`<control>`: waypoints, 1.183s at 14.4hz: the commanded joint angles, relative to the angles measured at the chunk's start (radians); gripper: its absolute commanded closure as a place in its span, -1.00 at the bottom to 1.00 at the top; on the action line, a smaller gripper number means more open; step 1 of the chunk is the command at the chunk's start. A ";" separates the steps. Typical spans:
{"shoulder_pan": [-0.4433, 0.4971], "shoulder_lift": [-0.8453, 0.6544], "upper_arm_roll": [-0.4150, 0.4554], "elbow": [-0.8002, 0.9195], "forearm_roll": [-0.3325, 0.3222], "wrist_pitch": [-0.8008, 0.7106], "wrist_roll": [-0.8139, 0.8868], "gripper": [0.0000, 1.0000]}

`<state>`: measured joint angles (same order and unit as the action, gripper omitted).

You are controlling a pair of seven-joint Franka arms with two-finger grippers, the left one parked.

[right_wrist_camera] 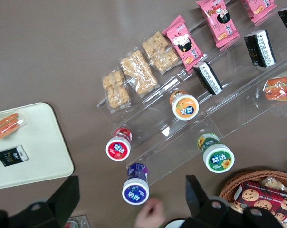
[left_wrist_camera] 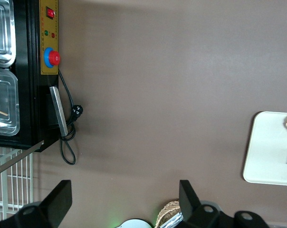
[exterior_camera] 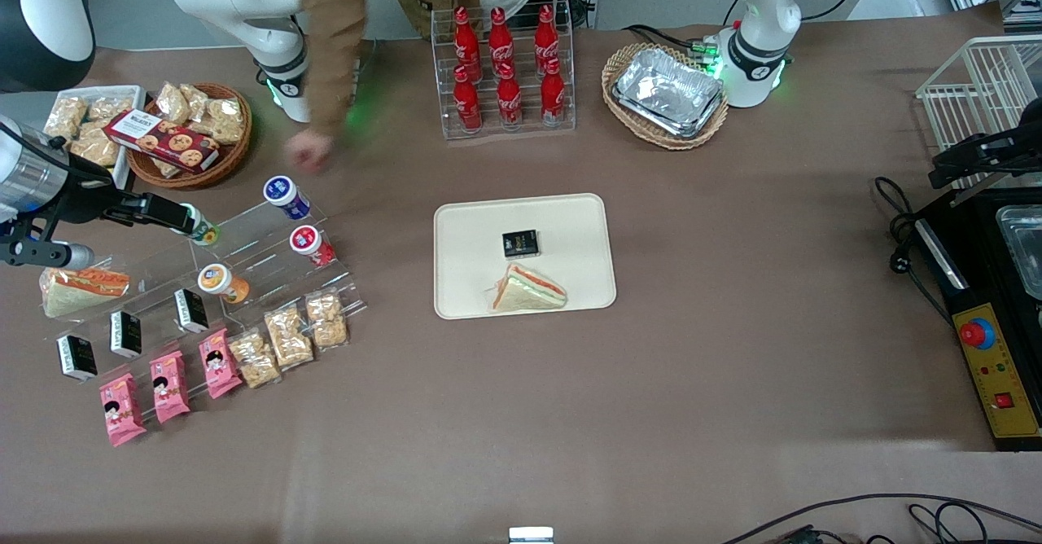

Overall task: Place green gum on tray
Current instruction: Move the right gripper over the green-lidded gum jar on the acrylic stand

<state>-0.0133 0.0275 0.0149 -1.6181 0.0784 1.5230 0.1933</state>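
Nearest the front camera, pink snack packs (exterior_camera: pixel 159 389) are laid along the lowest step of a clear acrylic stand (exterior_camera: pixel 244 239), with bagged crackers (exterior_camera: pixel 286 336) beside them. One step up, an orange-lidded bottle (exterior_camera: pixel 220 281) is seen standing upright.

The tray (exterior_camera: pixel 472 234) is set flat mid-counter, well apart from the stand. A wrapped sandwich (exterior_camera: pixel 527 291) is held at its nearest edge and a small black box (exterior_camera: pixel 520 243) near its middle. The strip along the rim toward the working arm's end is bare. A wide band of bare brown counter (exterior_camera: pixel 391 300) is left between that rim and the stand.

Farther up the stand, a red-lidded bottle (exterior_camera: pixel 309 243) is noted. The green gum (exterior_camera: pixel 202 230) is standing upright on an upper step toward the working arm's end, off the tray. The gripper (exterior_camera: pixel 167 212) is hung just beside the gum's lid. Its fingers (right_wrist_camera: pixel 70 194) are spread wide apart with nothing between them. Contact with the gum is probably not made, though the front view is too cramped to settle it.

A blue-lidded bottle (exterior_camera: pixel 285 194) is placed on the top step. A person's hand (exterior_camera: pixel 309 151) is seen close to it, farther from the camera. Farthest off, a snack basket (exterior_camera: pixel 191 133), a rack of cola bottles (exterior_camera: pixel 505 72) and stacked foil trays (exterior_camera: pixel 667 92) are lined along the counter's edge.
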 commanded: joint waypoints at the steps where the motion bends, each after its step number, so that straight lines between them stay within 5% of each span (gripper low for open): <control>1: -0.016 0.014 0.007 0.034 -0.017 -0.023 -0.011 -0.99; 5: -0.025 0.006 0.005 0.034 -0.019 -0.026 -0.032 -0.99; 10: -0.086 -0.053 -0.053 -0.003 -0.026 -0.087 -0.368 -0.99; 17: -0.137 -0.316 -0.061 -0.486 -0.074 0.219 -0.459 -0.99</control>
<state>-0.1540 -0.1452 -0.0547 -1.8654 0.0328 1.5998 -0.2546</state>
